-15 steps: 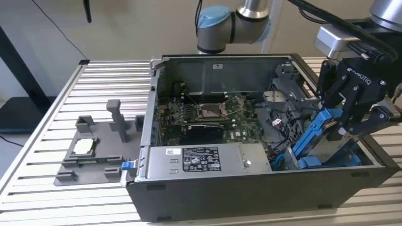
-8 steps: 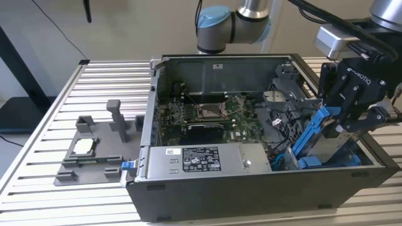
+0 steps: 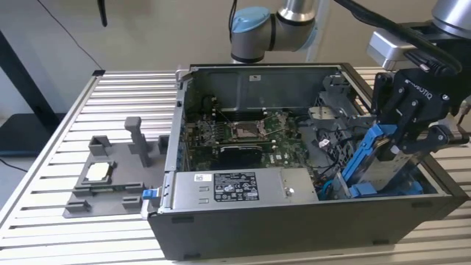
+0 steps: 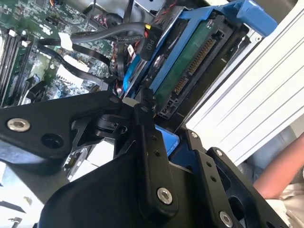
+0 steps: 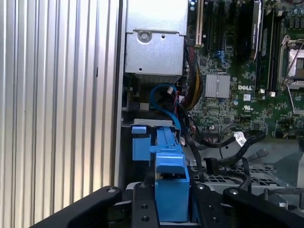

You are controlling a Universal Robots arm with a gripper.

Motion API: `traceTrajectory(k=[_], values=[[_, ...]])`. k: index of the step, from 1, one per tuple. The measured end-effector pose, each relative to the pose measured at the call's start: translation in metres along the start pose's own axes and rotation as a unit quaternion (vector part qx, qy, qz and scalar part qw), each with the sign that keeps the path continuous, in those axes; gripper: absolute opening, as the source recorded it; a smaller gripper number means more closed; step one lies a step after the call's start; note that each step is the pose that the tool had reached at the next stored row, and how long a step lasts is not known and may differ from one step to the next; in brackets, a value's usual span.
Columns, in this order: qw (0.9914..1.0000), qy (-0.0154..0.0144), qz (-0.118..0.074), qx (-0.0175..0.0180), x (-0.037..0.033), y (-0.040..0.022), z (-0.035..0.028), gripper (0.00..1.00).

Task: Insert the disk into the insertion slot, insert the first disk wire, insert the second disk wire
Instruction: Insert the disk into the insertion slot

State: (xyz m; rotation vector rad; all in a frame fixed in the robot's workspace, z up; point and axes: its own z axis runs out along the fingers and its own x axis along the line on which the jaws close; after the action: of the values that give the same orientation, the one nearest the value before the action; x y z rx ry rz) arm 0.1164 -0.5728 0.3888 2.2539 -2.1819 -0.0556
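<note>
Here, from the exterior view's left: grey fixture (image 3: 103,182) on the desk (image 3: 132,88), open computer case (image 3: 294,226), then the disk (image 3: 384,165), tilted, lower end at the insertion slot (image 3: 383,190), clenched in the hand (image 3: 408,144).

The gripper (image 3: 412,142) clasps the disk (image 3: 383,167) near its upper end. The disk stands tilted in its blue carrier, with its lower end down inside the open computer case (image 3: 294,226) at the exterior view's right. A motherboard (image 3: 283,144) lies mid-case, and a silver power-supply box (image 3: 235,190) sits along the near wall. A grey fixture (image 3: 110,176) rests on the slatted table (image 3: 52,232), at the exterior view's left of the case.
</note>
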Motion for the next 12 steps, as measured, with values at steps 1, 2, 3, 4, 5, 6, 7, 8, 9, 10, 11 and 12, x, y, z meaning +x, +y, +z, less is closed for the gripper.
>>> traceTrajectory(k=[1, 2, 3, 4, 5, 6, 7, 8, 9, 10, 11, 12], values=[[1.00000, -0.0024, 0.001, 0.0002, -0.0003, 0.0007, 0.0001, 0.32], [0.99999, -0.0039, 0.001, 0.0002, -0.0004, 0.0011, 0.0001, 0.32], [0.99999, -0.0040, 0.001, 0.0002, -0.0003, 0.0012, 0.0001, 0.32], [0.99999, -0.0040, 0.001, 0.0002, 0.0000, 0.0012, 0.0001, 0.32], [0.99999, -0.0041, 0.001, 0.0002, 0.0001, 0.0014, 0.0002, 0.32], [0.99999, -0.0044, 0.001, 0.0001, 0.0001, 0.0016, 0.0003, 0.32], [0.99999, -0.0040, 0.001, 0.0001, 0.0001, 0.0016, 0.0001, 0.34], [0.99999, -0.0040, 0.001, 0.0002, 0.0002, 0.0017, 0.0001, 0.34], [0.99999, -0.0039, 0.001, 0.0002, 0.0002, 0.0016, 0.0001, 0.40], [0.99999, -0.0039, 0.001, 0.0002, 0.0003, 0.0017, -0.0004, 0.40], [0.99999, -0.0039, 0.001, 0.0002, 0.0001, 0.0017, -0.0022, 0.40], [0.99999, -0.0041, 0.001, 0.0002, -0.0002, 0.0018, -0.0054, 0.40]])
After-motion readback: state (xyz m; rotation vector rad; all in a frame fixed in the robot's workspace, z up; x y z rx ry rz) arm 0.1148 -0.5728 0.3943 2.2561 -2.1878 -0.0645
